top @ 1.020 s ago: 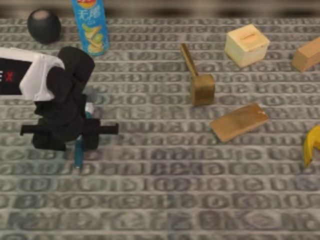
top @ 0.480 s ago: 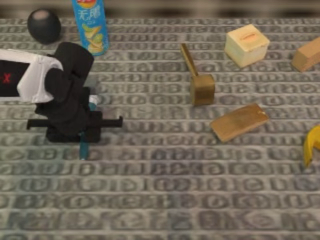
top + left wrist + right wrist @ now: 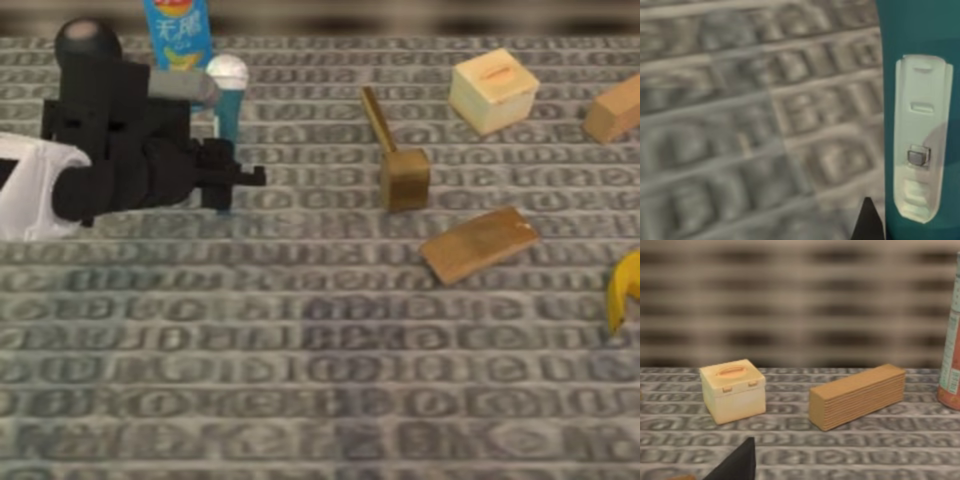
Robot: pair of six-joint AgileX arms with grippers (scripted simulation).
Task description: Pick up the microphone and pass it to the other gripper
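Note:
The microphone [image 3: 228,100] hangs above the table at the far left, its white-silver head pointing to the far edge and its teal handle running back toward me. My left gripper [image 3: 224,180] is shut on the lower handle, the black arm reaching in from the left. In the left wrist view the teal handle and its white switch strip [image 3: 921,140] fill one side, with one black fingertip [image 3: 868,225] beside them. My right gripper is outside the top view; only a black corner of it [image 3: 740,465] shows in the right wrist view.
A blue chips can [image 3: 180,40] and a black ball [image 3: 85,38] stand behind the left arm. A wooden mallet [image 3: 398,165], a cream box [image 3: 493,90], a wooden block [image 3: 612,110], a wooden board [image 3: 478,243] and a yellow object [image 3: 625,290] lie to the right.
My left gripper has risen off the table with the microphone and swung toward the far edge and the right. The microphone's head, partly hidden by the arm before, now shows fully.

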